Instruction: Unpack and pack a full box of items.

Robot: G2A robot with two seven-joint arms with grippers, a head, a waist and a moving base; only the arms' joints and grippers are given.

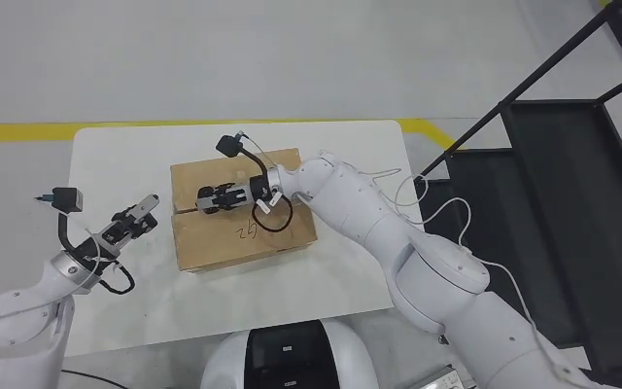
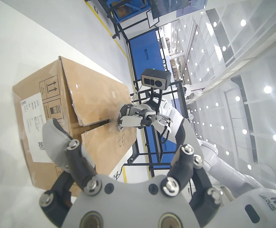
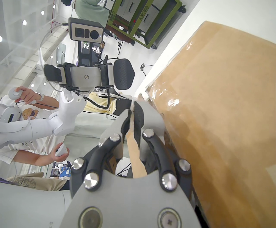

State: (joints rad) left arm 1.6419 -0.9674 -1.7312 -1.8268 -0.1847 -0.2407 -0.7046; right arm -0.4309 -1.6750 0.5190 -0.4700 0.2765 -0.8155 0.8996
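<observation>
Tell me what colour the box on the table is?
The box is plain brown cardboard, clearest in the top view.

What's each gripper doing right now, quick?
Left gripper: open, holding nothing, beside the box.
Right gripper: shut on the box's top flap.

Pale grey floor (image 1: 292, 58); yellow line (image 1: 39, 129) runs along the far edge of the white counter (image 1: 126, 165). Black metal steps (image 1: 544, 175) off its right edge. Blue panels (image 2: 146, 54), green-framed cart (image 3: 151, 19), black chair (image 3: 124, 73). Rows of round ceiling lights (image 2: 243, 22).
</observation>
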